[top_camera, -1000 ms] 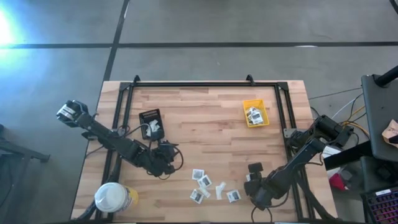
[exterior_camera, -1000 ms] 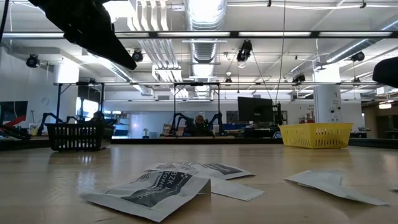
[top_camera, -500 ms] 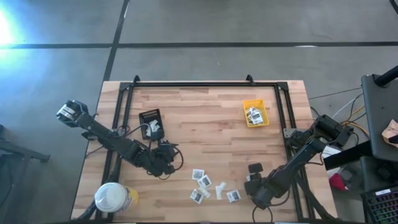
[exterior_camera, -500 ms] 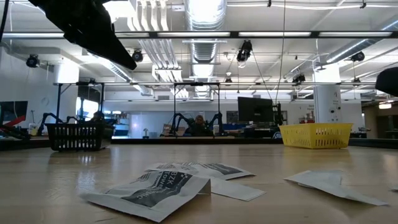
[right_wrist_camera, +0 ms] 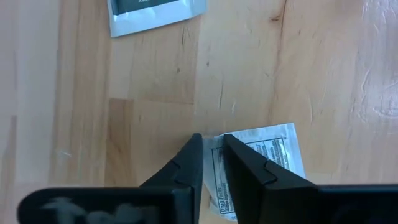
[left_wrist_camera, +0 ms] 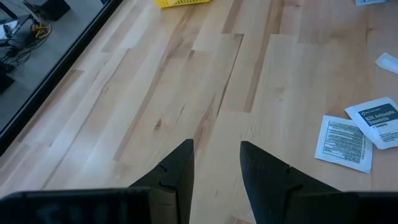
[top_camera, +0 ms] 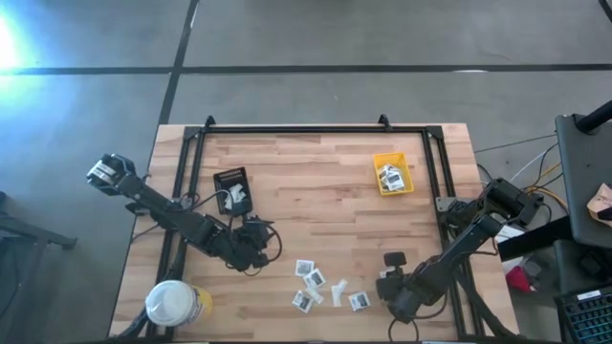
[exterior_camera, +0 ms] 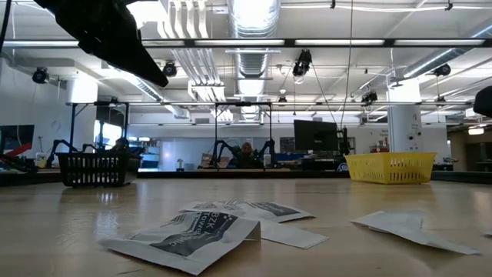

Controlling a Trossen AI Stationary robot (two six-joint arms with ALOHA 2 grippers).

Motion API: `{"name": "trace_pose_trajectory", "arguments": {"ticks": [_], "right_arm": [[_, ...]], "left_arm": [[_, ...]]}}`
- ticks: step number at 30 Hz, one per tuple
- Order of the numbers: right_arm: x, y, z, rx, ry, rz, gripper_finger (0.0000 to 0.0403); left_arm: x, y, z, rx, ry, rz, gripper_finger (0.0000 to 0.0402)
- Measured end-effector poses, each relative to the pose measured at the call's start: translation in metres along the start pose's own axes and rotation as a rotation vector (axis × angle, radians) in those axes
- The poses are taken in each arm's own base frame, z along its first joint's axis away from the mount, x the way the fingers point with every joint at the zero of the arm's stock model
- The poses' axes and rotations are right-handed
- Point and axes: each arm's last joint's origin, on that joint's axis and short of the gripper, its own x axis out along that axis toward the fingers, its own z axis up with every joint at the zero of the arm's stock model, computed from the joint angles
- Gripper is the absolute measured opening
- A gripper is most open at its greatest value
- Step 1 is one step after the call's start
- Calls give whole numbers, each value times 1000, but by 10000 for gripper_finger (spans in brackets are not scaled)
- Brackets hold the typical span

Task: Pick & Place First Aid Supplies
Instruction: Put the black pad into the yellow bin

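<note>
Right pincer (right_wrist_camera: 212, 152) low at the counter's (top_camera: 325, 191) near edge, fingers nearly together, pinching the edge of one white packet (right_wrist_camera: 261, 163). Other packets (top_camera: 311, 277) lie loose just beside it; a few more sit in the yellow bin (top_camera: 393, 174). Left pincer (left_wrist_camera: 216, 163) hovers spread over bare wood, holding nothing.

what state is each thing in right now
right tool: low over the table, closing on the edge of a packet
left tool: open, empty, over bare wood
loose packets: flat on the table
yellow bin: upright, packets inside
black tray: holds a packet
tub: upright, lid on
</note>
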Motion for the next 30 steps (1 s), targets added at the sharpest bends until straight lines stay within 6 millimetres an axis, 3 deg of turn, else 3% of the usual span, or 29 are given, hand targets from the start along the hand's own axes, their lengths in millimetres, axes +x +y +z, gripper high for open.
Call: {"name": "trace_pose_trajectory", "arguments": {"ticks": [12, 22, 30], "right_arm": [[-3, -1, 0, 44, 5, -6, 12], [-29, -5, 6, 49, -5, -3, 8], [-50, -21, 3, 109, -122, -170, 8]], "left_arm": [[0, 0, 0, 1, 1, 1, 124], [0, 0, 0, 1, 1, 1, 123], [0, 0, 0, -3, 1, 0, 124]]}}
